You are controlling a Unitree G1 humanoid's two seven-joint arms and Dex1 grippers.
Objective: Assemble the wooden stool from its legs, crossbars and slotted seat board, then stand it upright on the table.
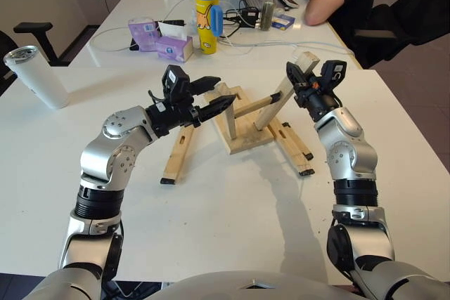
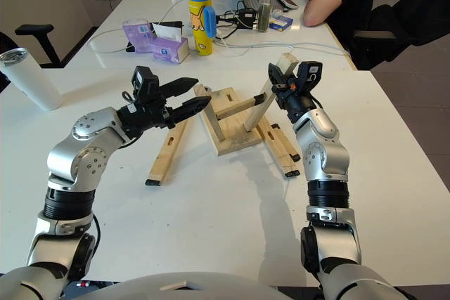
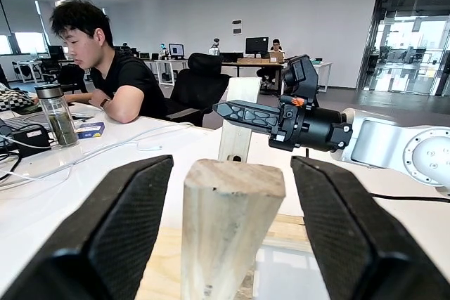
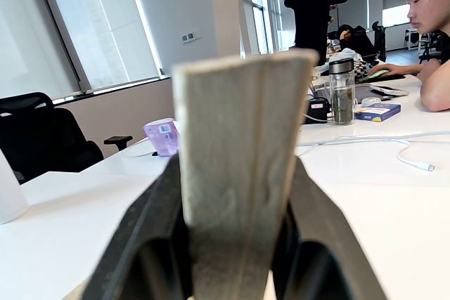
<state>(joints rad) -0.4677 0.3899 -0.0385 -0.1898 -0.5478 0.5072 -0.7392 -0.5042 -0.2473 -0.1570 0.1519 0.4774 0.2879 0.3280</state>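
Over the table (image 1: 232,216), right claw (image 1: 296,75) clamps a leg (image 1: 275,106) leaning rightward (left claw (image 1: 223,91) gaping).

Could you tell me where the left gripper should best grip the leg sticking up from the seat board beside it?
Probably near the free top end of the leg, coming from the robot's left: that end stands clear above the seat board, and the open left gripper straddles its flat sides.
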